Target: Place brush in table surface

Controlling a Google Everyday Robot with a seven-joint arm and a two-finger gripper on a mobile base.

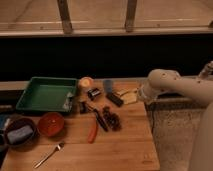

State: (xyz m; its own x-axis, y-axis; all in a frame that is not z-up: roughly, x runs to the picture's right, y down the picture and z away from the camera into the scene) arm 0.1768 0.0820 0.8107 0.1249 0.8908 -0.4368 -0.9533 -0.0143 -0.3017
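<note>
My arm (172, 85) reaches in from the right, pale and thick, and my gripper (121, 96) is at its end, low over the far right part of the table surface (120, 150), by a yellowish cloth (130, 96) that lies there. It reads only as a pale shape against the wood, so I cannot tell how far my jaws are parted or whether they have hold of anything. The brush (100, 119) lies flat on the wooden top near the middle, a slim black stick running at a slant from the far left toward the near right, well apart from my gripper. Just beside it on the left lies the orange carrot-shaped piece (93, 131), and whether the two touch I cannot tell. On its right is a dark lumpy cluster (112, 119). Beyond the brush stand a round orange thing (86, 82) and a small dark and silver object (93, 93), with a blue-grey piece (108, 86) near them. The green tray (45, 94) takes up the far left corner. Nearer on the left are a red bowl (51, 123) and a brown bowl (19, 131) with something pale blue in it, and a metal spoon or fork (50, 154) lies at a slant by the near edge
</note>
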